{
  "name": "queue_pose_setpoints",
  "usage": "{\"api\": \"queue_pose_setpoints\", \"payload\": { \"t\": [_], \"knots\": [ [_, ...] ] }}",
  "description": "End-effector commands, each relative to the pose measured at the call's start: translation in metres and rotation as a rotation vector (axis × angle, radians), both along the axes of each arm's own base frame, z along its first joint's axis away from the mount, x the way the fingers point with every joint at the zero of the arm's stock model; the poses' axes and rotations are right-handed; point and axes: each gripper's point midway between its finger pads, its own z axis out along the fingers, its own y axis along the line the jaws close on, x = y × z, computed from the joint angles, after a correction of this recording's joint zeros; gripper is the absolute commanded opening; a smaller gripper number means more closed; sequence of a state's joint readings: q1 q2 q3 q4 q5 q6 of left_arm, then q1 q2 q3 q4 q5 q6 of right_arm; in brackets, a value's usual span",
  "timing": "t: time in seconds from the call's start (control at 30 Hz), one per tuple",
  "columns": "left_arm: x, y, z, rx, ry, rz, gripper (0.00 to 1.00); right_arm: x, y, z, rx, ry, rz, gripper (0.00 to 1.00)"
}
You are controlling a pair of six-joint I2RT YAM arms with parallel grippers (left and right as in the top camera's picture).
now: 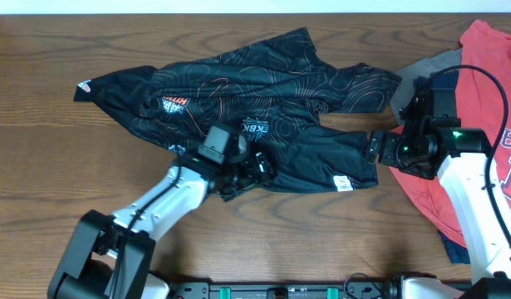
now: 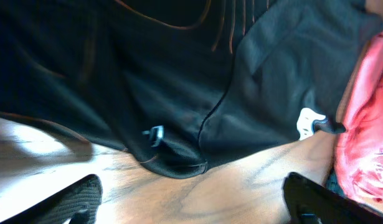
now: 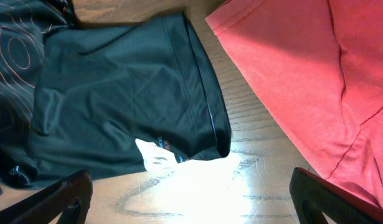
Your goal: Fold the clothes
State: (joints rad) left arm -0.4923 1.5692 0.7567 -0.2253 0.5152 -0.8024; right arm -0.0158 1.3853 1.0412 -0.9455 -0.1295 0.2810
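Crumpled jersey (image 1: 263, 91), long axis along far edge of table (image 1: 39, 183), left gripper (image 1: 259, 169) wide at near hem, right gripper (image 1: 374, 149) wide at right end

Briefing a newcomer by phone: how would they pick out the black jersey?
Start at the wooden table; spread across its middle lies the black jersey. Unlike the red T-shirt at the right edge, it is dark with thin orange contour lines and white logos.
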Motion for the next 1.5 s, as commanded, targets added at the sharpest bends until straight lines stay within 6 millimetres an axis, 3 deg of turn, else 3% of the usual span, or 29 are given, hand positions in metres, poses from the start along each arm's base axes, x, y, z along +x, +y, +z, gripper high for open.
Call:
{"api": "queue_pose_setpoints", "payload": {
  "t": [0.0, 0.07, 0.43, 0.53, 0.67, 0.7, 0.77, 0.87, 1.07, 1.2, 1.23, 1.3, 1.37, 1.47],
  "knots": [
    [0.001, -0.002, -0.008, 0.058, -0.004, 0.074, 0.86, 0.002, -0.005, 0.006, -0.011, -0.019, -0.008, 0.99],
    [0.000, -0.010, -0.007, 0.057, -0.021, 0.069, 0.81, 0.002, -0.005, 0.006, -0.011, -0.019, -0.008, 0.99],
    [-0.012, -0.018, -0.042, 0.131, 0.056, 0.120, 0.78, 0.000, -0.005, 0.005, -0.011, -0.011, -0.008, 0.99],
    [-0.005, -0.023, -0.046, 0.115, 0.038, 0.121, 0.56, 0.000, -0.005, 0.005, -0.011, -0.011, -0.008, 0.99],
    [-0.004, -0.023, -0.047, 0.116, 0.036, 0.123, 0.06, -0.001, -0.005, 0.005, -0.012, -0.007, -0.008, 0.99],
    [-0.005, -0.020, -0.047, 0.122, 0.046, 0.127, 0.06, -0.001, -0.005, 0.005, -0.012, -0.005, -0.008, 0.99],
    [-0.008, -0.007, -0.048, 0.150, 0.079, 0.148, 0.06, -0.001, -0.006, 0.004, -0.019, -0.005, -0.002, 0.99],
    [-0.006, 0.028, -0.044, 0.210, 0.104, 0.173, 0.06, -0.002, -0.009, 0.004, -0.040, -0.002, -0.008, 0.99],
    [0.029, 0.135, -0.017, 0.304, 0.003, 0.286, 0.06, -0.002, -0.010, 0.004, -0.042, 0.000, -0.009, 0.99],
    [0.030, 0.191, -0.007, 0.304, 0.043, 0.459, 0.06, -0.002, -0.010, 0.004, -0.042, 0.000, -0.009, 0.99],
    [0.026, 0.196, -0.008, 0.295, 0.066, 0.479, 0.17, -0.002, -0.010, 0.004, -0.042, 0.001, -0.009, 0.99],
    [0.016, 0.198, -0.009, 0.252, 0.129, 0.496, 0.74, -0.003, -0.010, 0.003, -0.042, 0.003, -0.009, 0.99],
    [0.004, 0.188, -0.009, 0.206, 0.190, 0.475, 0.91, -0.003, -0.010, 0.004, -0.042, 0.002, -0.009, 0.99],
    [-0.012, 0.170, -0.010, 0.173, 0.261, 0.424, 0.96, -0.002, -0.010, 0.004, -0.042, -0.001, -0.009, 0.99]
  ]
}}
